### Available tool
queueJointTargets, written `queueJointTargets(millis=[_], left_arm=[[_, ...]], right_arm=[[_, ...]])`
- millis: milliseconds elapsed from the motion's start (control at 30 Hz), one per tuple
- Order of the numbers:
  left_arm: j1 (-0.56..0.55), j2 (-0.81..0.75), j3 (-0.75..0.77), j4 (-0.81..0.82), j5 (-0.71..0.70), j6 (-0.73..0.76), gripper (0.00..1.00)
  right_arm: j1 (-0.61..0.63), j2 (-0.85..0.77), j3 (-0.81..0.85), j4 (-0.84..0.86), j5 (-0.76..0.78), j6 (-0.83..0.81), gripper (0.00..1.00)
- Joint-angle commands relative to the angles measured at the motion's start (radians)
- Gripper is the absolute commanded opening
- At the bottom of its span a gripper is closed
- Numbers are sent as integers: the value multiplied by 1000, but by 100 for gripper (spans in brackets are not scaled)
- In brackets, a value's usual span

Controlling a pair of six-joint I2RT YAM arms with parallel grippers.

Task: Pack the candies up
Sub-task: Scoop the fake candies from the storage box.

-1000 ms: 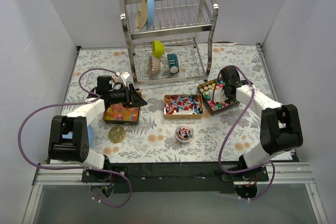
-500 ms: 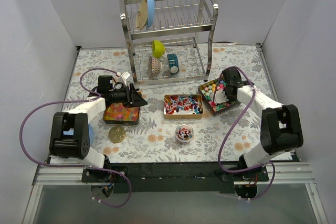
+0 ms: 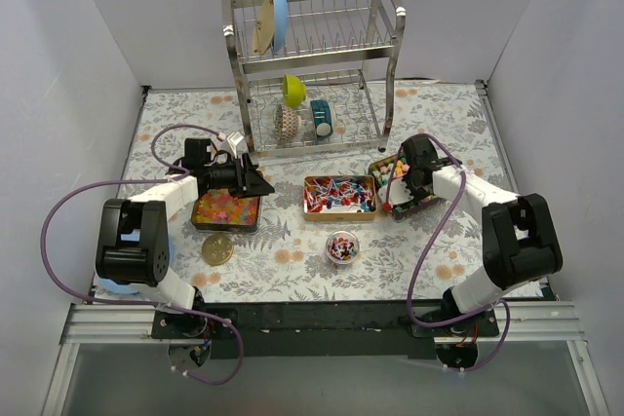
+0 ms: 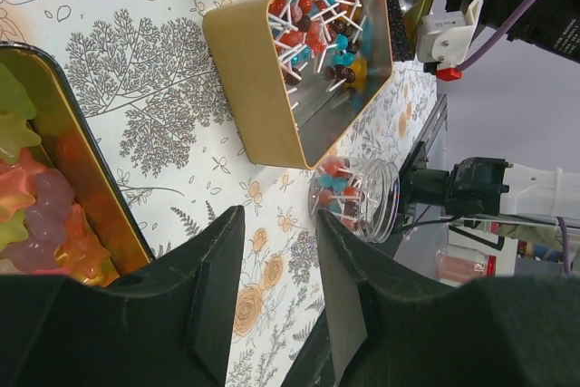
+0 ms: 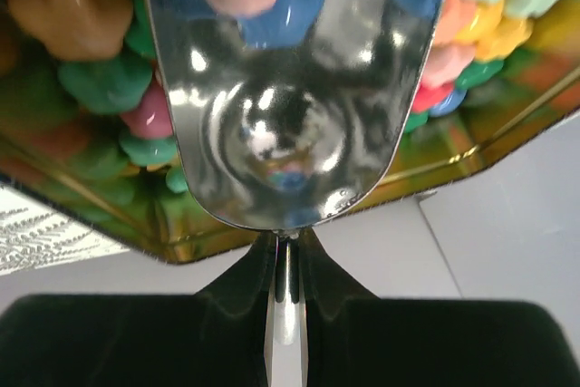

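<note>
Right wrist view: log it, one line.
right hand: shut on shiny metal scoop | scoop: in round multicoloured candy balls, gold tin | left hand: open

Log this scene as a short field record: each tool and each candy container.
left tool: open, empty, beside the gummy tin
right tool: shut on scoop, bowl dipped among ball candies
gummy tin: holds gummies
middle tin: red and blue candies
right tin: ball candies
jar: clear, some candies inside, near side of middle tin
</note>
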Motion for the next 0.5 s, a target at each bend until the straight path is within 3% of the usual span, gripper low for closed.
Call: queueJointTargets(millis=[0, 167, 300, 467], left_arm=[[6, 26, 54, -20, 7, 21, 37], [6, 63, 93, -53, 2, 42, 37], [6, 87, 109, -62, 8, 42, 37], [6, 124, 161, -82, 22, 37, 37]], right_arm=[[41, 70, 41, -298, -121, -532, 1], [61, 218, 234, -509, -259, -150, 1], [35, 262, 331, -586, -410, -10, 1], [27, 189, 272, -560, -555, 93, 1]])
